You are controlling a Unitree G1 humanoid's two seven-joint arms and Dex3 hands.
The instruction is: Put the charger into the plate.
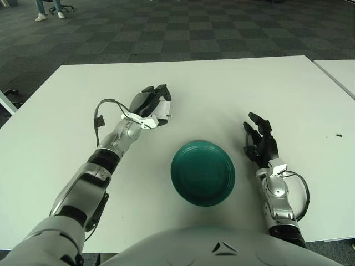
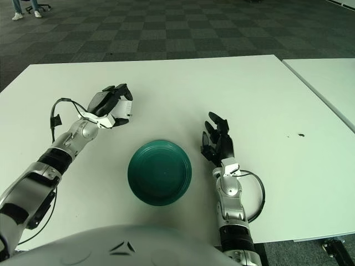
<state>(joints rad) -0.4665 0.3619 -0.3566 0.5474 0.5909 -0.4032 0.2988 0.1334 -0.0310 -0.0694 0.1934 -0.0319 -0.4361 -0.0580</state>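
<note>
A dark green plate (image 1: 203,173) sits on the white table (image 1: 222,88), near its front edge. My left hand (image 1: 151,105) is up and to the left of the plate, with its dark fingers curled over a small white charger (image 1: 163,114). I cannot tell whether the charger touches the table. The charger also shows in the right eye view (image 2: 124,110). My right hand (image 1: 259,142) shows just right of the plate, with its fingers spread and nothing in them.
A second white table (image 1: 339,72) stands at the far right across a narrow gap. A small dark speck (image 1: 338,135) lies on the main table's right side. Dark checkered carpet lies beyond, with a person's feet and a chair (image 1: 51,11) at the far left.
</note>
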